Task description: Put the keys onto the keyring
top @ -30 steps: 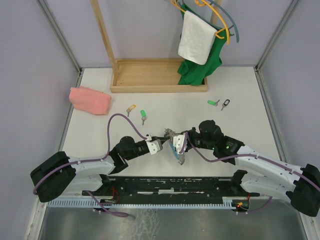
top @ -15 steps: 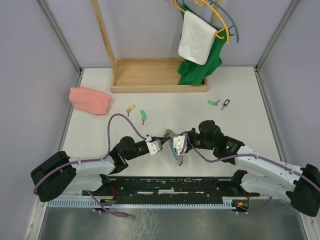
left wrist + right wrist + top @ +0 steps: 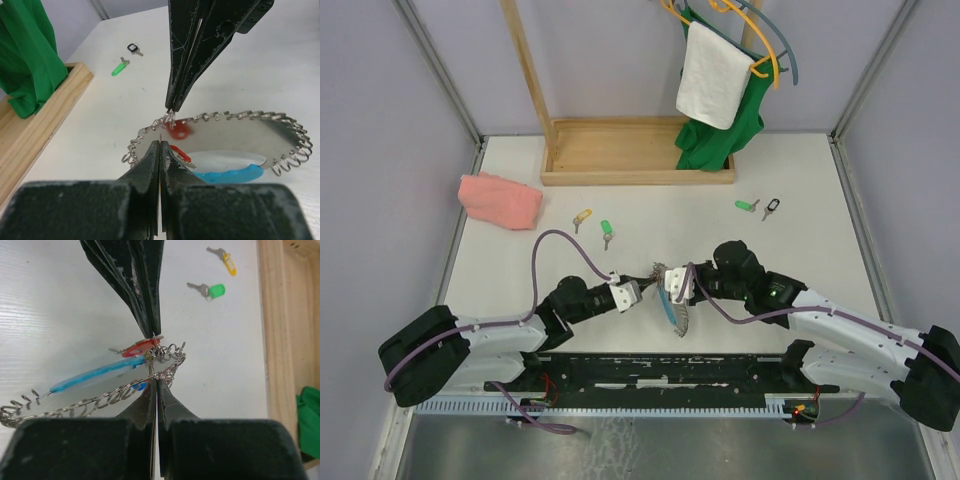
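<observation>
Where the two arms meet near the front middle of the tabletop (image 3: 800,240), the left hand (image 3: 632,290) has its fingers pressed together on the red-tagged key (image 3: 141,347). The grip falls at the tag's end, and the tag lies against the keyring (image 3: 673,308). Just to the right, the right hand (image 3: 670,283) is likewise closed, pinching one small ring of the grey chain (image 3: 240,116) that runs round the keyring's edge. The bunch hangs free above the surface.

Handling, as a judgement: the key is light, stiff and thin, and smooth metal of this kind may twist or slip between flat fingers, so the broader head near the tag looks the safer hold. The chain is limp and will sag or swing, whereas the light-blue plastic piece (image 3: 227,172) is rigid and offers the steadier purchase.

Loose on the tabletop behind the arms, from left to right, lie a yellow-tagged key (image 3: 582,217), a green-tagged key (image 3: 606,229), a second green-tagged key (image 3: 746,205) and a black-headed key (image 3: 772,208). All are well apart from both hands.

Containers: the only one is the shallow wooden frame (image 3: 638,178) at the rear, into whose right end the hem of a green garment (image 3: 715,140) hangs.
</observation>
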Motion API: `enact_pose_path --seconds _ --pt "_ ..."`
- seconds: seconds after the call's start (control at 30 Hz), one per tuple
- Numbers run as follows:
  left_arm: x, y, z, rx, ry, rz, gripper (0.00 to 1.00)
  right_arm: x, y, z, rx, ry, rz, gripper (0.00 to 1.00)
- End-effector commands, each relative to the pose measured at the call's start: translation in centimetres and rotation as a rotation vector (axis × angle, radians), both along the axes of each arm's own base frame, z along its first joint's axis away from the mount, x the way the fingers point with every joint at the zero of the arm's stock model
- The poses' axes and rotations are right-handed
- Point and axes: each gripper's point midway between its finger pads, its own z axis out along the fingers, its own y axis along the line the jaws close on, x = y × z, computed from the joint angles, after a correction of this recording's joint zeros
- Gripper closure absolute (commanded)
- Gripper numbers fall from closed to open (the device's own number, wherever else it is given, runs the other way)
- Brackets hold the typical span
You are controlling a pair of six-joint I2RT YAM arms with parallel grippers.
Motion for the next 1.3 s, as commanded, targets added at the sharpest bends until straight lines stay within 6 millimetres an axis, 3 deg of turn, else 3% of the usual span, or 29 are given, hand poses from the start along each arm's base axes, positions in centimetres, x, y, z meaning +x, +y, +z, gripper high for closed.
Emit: enact_pose_path --seconds 0.0,0.3,0.47,0.7,0.83,0.97,1.27 --pt "-0.6 0.9 0.4 -0.071 0.084 0.027 0.97 0.6 0.3 1.6 0.068 0.124 -0.135 0.99" --pt "-0.9 1.8 -1.5 -0.083 0.306 0.096 0.97 1.1 -1.2 -4.2 -0.006 0.503 -0.514 0.99" --pt "-0.9 1.6 -3.2 -0.045 0.351 0.100 0.97 0.9 -0.4 -5.1 -0.009 0.551 -0.510 0.99" --pt "-0.3 1.2 -2.0 -0.072 0.308 0.010 0.97 0.7 0.8 -2.8 0.070 0.327 -0.255 0.99" --pt "0.2 1.5 -1.1 -0.091 0.243 -0.031 0.97 0.6 0.7 -0.5 0.076 0.210 -0.172 0.99" --pt "0.8 1.6 -0.5 -0.106 0.163 -0.082 0.97 1.4 0.3 0.2 0.025 -0.006 -0.070 0.99" --pt "0.3 0.1 -0.6 -0.061 0.029 -0.214 0.97 3.2 0.6 0.4 -0.174 -0.381 0.135 0.99"
